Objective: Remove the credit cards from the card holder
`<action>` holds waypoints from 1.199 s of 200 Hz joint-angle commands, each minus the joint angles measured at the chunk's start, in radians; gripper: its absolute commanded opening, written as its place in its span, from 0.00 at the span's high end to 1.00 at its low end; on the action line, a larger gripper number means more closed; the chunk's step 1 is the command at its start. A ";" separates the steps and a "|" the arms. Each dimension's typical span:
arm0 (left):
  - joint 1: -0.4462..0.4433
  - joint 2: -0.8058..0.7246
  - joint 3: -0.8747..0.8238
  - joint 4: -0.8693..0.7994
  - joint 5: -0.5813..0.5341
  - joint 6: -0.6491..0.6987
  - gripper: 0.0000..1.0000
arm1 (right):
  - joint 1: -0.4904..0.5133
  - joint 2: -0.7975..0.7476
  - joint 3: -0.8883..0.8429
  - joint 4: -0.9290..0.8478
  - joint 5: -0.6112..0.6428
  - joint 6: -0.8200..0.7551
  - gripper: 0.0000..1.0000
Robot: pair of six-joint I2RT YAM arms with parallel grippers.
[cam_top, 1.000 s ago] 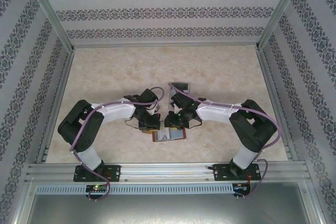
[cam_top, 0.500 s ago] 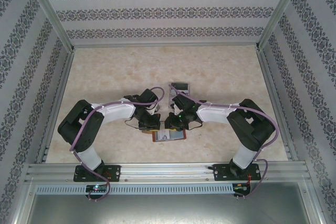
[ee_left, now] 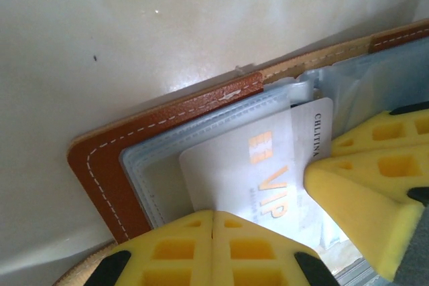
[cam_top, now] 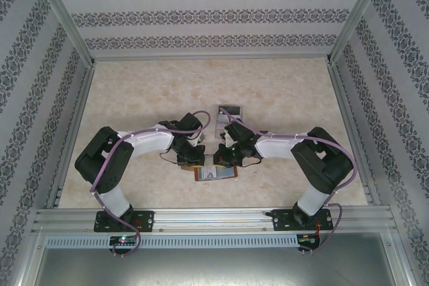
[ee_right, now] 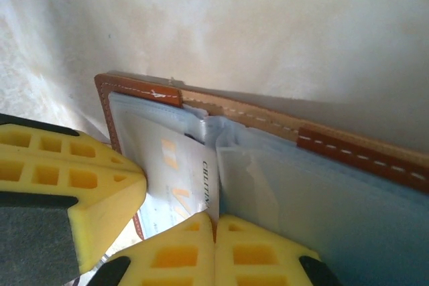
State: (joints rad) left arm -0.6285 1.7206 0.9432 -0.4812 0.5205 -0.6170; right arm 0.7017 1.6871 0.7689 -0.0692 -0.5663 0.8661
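In the left wrist view, the pale credit card tucked in the leather card holder bears orange-gold "VIP" toward five o'clock. Small black capitals along its edge at three o'clock read roughly "CHLITINA". The right wrist view shows the same word's beginning.

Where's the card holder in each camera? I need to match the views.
Top external: the card holder lies open near the front edge, between the two arms.
Left wrist: card holder's stitched brown corner, lower left.
Right wrist: card holder's stitched edge slants from upper left to right.
Shared landmark: the white VIP card in its pocket, both wrist views.
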 commanded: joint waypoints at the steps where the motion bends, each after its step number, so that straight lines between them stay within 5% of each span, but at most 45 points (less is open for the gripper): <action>1: -0.011 0.051 -0.017 -0.042 -0.074 0.016 0.99 | -0.006 -0.039 -0.019 0.058 -0.022 0.004 0.98; 126: -0.011 0.040 -0.020 -0.054 -0.080 0.024 0.99 | -0.053 -0.161 0.033 -0.313 0.184 -0.133 1.00; 240: -0.011 0.034 -0.024 -0.048 -0.080 0.022 0.99 | -0.013 -0.141 0.105 -0.413 0.271 -0.160 1.00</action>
State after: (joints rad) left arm -0.6285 1.7237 0.9470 -0.4816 0.5159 -0.6090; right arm 0.6788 1.5433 0.8505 -0.4114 -0.3569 0.7280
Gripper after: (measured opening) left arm 0.043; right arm 0.042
